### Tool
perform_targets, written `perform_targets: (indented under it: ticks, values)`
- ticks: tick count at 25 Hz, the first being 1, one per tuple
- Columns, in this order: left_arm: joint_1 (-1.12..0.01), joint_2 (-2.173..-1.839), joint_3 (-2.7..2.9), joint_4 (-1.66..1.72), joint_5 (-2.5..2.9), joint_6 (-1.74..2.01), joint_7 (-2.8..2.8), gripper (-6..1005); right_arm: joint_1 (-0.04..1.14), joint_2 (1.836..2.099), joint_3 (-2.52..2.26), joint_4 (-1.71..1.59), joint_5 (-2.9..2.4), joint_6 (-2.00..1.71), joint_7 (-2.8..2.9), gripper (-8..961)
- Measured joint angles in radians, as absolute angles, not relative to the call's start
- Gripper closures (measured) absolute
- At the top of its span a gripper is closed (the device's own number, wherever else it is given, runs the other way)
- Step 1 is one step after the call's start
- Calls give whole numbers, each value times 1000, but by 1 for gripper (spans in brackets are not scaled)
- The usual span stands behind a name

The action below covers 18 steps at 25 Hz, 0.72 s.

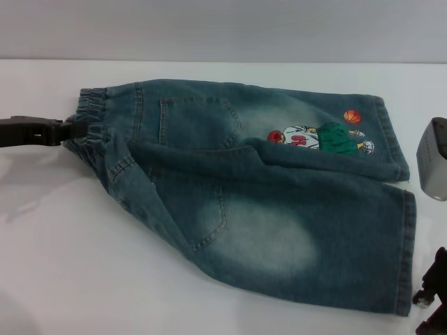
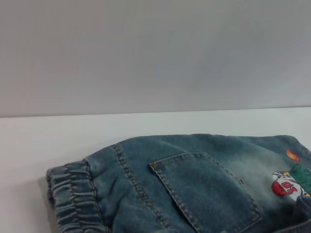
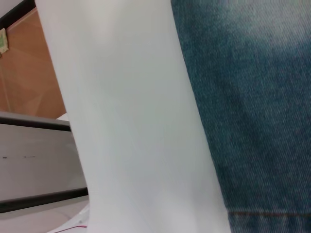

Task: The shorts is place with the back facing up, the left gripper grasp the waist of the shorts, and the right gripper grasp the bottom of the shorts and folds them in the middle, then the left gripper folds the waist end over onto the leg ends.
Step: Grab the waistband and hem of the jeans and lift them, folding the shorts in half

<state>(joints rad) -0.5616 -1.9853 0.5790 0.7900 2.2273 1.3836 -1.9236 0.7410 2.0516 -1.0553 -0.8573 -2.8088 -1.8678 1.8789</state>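
Note:
The blue denim shorts (image 1: 265, 209) lie back up on the white table (image 1: 63, 265), both patch pockets showing and the near leg lapping over the far one. The ruffled elastic waist (image 1: 94, 122) points left. My left gripper (image 1: 78, 129) reaches in from the left edge and is shut on that waistband; the left wrist view shows the waistband (image 2: 73, 194) and one pocket (image 2: 204, 189). The leg hems (image 1: 405, 251) point right. Only a black part of my right gripper (image 1: 433, 296) shows, just beyond the near hem. The right wrist view shows denim (image 3: 252, 97) and a hem seam (image 3: 272, 214).
A grey block (image 1: 433, 159) juts in at the right edge beside the far leg's hem. The cartoon print with an orange basketball (image 1: 321, 136) is on the far leg. In the right wrist view brown floor (image 3: 29, 73) lies past the table's edge.

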Motion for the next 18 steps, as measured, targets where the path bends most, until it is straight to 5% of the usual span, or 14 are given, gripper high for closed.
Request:
perform_targets:
  ticks: [18]
  values:
    - [-559,-1986,582,790,2227,1385,-1923,954,761,2065,-1064,-866,-2774,-1825,1876,384]
